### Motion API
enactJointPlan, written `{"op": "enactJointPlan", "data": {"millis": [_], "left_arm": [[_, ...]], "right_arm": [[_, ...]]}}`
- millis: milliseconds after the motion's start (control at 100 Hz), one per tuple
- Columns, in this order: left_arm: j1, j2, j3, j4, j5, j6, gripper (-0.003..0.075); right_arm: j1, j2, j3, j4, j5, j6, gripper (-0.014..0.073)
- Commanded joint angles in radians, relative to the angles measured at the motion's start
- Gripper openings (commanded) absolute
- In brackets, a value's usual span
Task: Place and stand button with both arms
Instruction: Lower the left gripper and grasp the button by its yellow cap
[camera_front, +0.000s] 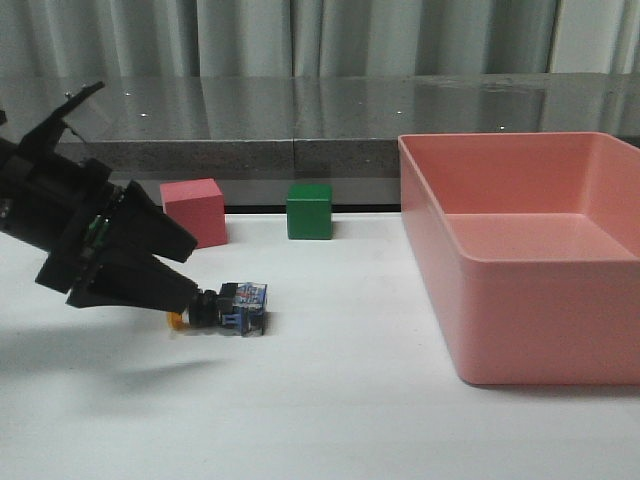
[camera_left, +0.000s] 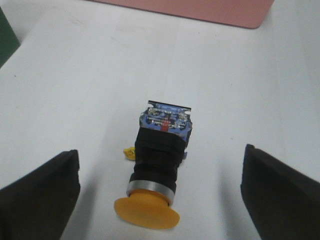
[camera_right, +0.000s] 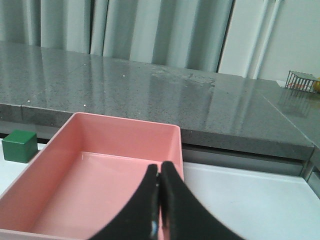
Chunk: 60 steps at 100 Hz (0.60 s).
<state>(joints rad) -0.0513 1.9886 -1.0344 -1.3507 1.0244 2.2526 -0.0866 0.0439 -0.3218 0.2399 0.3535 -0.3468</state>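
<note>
The button (camera_front: 232, 308) lies on its side on the white table, its yellow cap pointing left towards my left gripper (camera_front: 182, 300). In the left wrist view the button (camera_left: 159, 152) lies between the two black fingers (camera_left: 45, 195), which stand wide apart, one on each side and not touching it. The yellow cap is nearest the camera and the blue-and-clear base farthest. My left gripper (camera_left: 160, 155) is open. My right gripper (camera_right: 160, 172) is shut and empty, held up short of the pink bin (camera_right: 125, 122). The right arm is out of the front view.
A large pink bin (camera_front: 440, 260) stands on the right of the table. A pink cube (camera_front: 195, 212) and a green cube (camera_front: 309, 211) sit behind the button, by the grey ledge. The green cube also shows in the right wrist view (camera_right: 19, 146).
</note>
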Motion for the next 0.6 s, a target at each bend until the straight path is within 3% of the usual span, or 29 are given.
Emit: {"op": "enactJointPlan", "data": {"millis": [0, 500, 590], "left_arm": [[0.004, -0.023, -0.022, -0.054, 0.046, 0.012, 0.0620], [0.004, 0.073, -0.022, -0.078, 0.016, 0.032, 0.0620], [0.004, 0.073, -0.022, -0.078, 0.016, 0.032, 0.0579]], "right_arm": [[-0.008, 0.011, -0.023, 0.001, -0.084, 0.000, -0.0061], [-0.008, 0.011, -0.023, 0.001, -0.084, 0.000, -0.0061], [-0.008, 0.011, -0.023, 0.001, -0.084, 0.000, -0.0061]]}}
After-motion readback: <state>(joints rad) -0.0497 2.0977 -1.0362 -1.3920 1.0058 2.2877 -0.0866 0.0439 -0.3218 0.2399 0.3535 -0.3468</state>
